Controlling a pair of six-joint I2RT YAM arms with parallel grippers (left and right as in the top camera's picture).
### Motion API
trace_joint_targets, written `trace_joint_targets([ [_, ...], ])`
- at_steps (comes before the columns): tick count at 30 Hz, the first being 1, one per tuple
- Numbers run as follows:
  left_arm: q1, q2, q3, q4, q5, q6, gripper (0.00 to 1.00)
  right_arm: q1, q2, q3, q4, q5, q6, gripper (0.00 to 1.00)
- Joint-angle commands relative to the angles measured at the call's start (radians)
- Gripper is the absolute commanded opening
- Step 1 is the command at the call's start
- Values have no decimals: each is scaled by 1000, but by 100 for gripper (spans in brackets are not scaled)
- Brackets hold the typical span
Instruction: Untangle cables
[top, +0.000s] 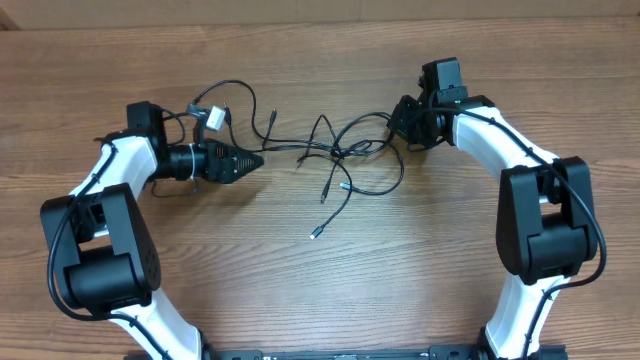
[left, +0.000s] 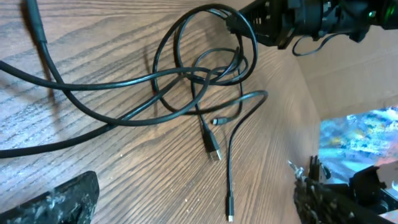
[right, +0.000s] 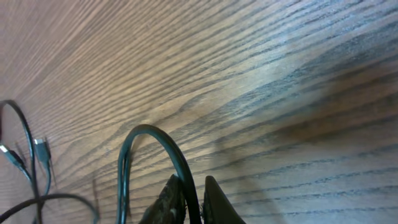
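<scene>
room first: the table (top: 300, 290) is bare wood over most of its width. there's a big open patch on the near side between the two arm bases, and another strip along the far edge, which shows as a paler band at the top of the overhead view. the arms (top: 100, 240) take up the left and right sides, so the free space is mostly in front of and behind the tangle.

the cables (top: 340, 155) sit mid-table, between the two tools. the bunch runs mostly left to right, with its long axis roughly on the line from one tool to the other. the knot of overlapping loops is right of centre, closer to the right tool. a few strands reach left as far as the left tool. two loose ends trail toward the near side: one ends in a silver tip (top: 314, 234) well apart from everything, and a shorter plug (top: 323, 199) lies between it and the knot.

left tool (top: 250, 158) lies low, pointing right at the cables. the wrist view shows its fingers (left: 59, 199) spread wide with nothing between them, and the loops ahead of it are untouched.

right tool (right: 194, 202) is at the right end of the bunch, pinched together on one strand. that strand arches out of the tips in a tight hoop and drops back toward the wood.
</scene>
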Motion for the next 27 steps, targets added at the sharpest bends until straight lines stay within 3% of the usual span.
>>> trace_joint_targets([
  [1, -31, 3, -4, 27, -18, -25, 100, -9, -12, 10, 6, 9, 3, 15],
  [3, -55, 3, -4, 41, -18, -45, 100, -9, -12, 10, 6, 17, 3, 34],
  [5, -81, 3, -4, 60, -19, -77, 100, -13, -14, 10, 3, 18, -16, 77],
  [7, -98, 3, -4, 67, -19, -77, 100, -31, -43, 10, 0, -26, -32, 86],
  [12, -101, 3, -4, 77, -61, -103, 100, -89, -206, 11, -100, -43, -54, 100],
  [27, -105, 3, -4, 107, -72, -123, 100, -113, -238, 9, -126, -39, -54, 100],
])
